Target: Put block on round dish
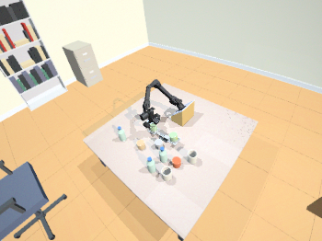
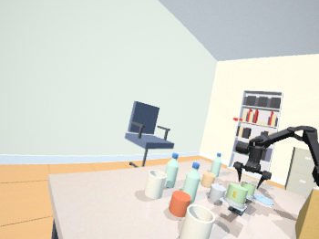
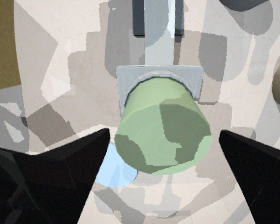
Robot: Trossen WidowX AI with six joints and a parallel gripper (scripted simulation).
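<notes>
Two green cups stand on the ends of a small grey balance [image 3: 160,52]. One cup [image 1: 173,137] [image 2: 237,194] shows a yellow mark in the exterior view. The other cup [image 2: 249,188] [image 3: 162,135] fills the middle of the wrist view, upright on its pan. My gripper [image 1: 152,124] [image 2: 249,184] [image 3: 165,135] is open and empty, pointing down over this second cup, with one finger on each side of it in the wrist view. Contact does not show. The light blue round dish [image 2: 263,200] [image 3: 116,170] lies beside this cup, partly behind a finger in the wrist view. No block is visible.
A tan angled panel [image 1: 185,115] [image 2: 310,216] stands near the arm. A grey cup [image 1: 158,143] [image 2: 217,192] and an orange-tan cup [image 1: 141,144] [image 2: 208,180] stand near the balance. Farther off are a red cup [image 1: 177,162] [image 2: 180,203], white mugs and several bottles.
</notes>
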